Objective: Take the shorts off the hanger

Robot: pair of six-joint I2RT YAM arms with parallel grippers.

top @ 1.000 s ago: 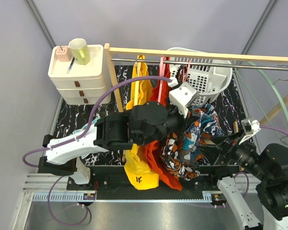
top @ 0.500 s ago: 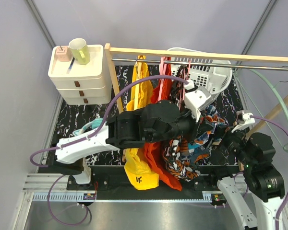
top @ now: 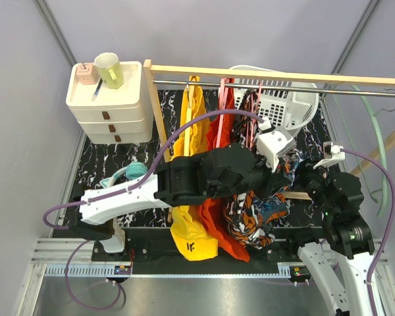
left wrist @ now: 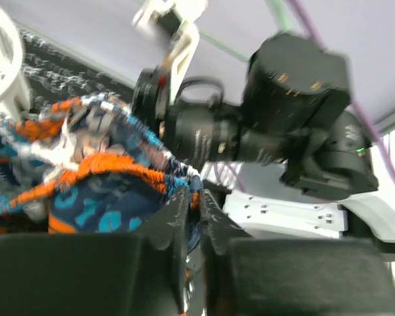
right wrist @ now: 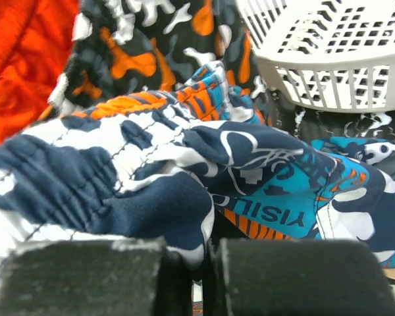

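Observation:
The blue/teal and orange patterned shorts (top: 278,201) hang bunched between my two arms, right of the dark grey, orange-blotched shorts (top: 240,220). My left gripper (left wrist: 196,194) is shut on the blue shorts' (left wrist: 105,197) gathered orange-and-navy waistband. In the right wrist view, my right gripper (right wrist: 207,245) is shut on a navy-and-white fold of the same shorts (right wrist: 283,191). From above, both grippers meet over the fabric, left gripper (top: 286,174) and right gripper (top: 304,183). Pink hangers (top: 253,99) hook over the rail; which one carries the blue shorts is hidden.
Plain yellow shorts (top: 192,131) and orange-red shorts (top: 220,128) hang left of the patterned ones. A white basket (top: 286,102) sits behind. White drawers (top: 105,105) with a green mug (top: 109,69) stand at the back left. A wooden post (top: 155,105) holds the rail.
My right gripper has moved toward the back and shut on the blue shorts. The left arm has carried its end of the shorts rightward toward it.

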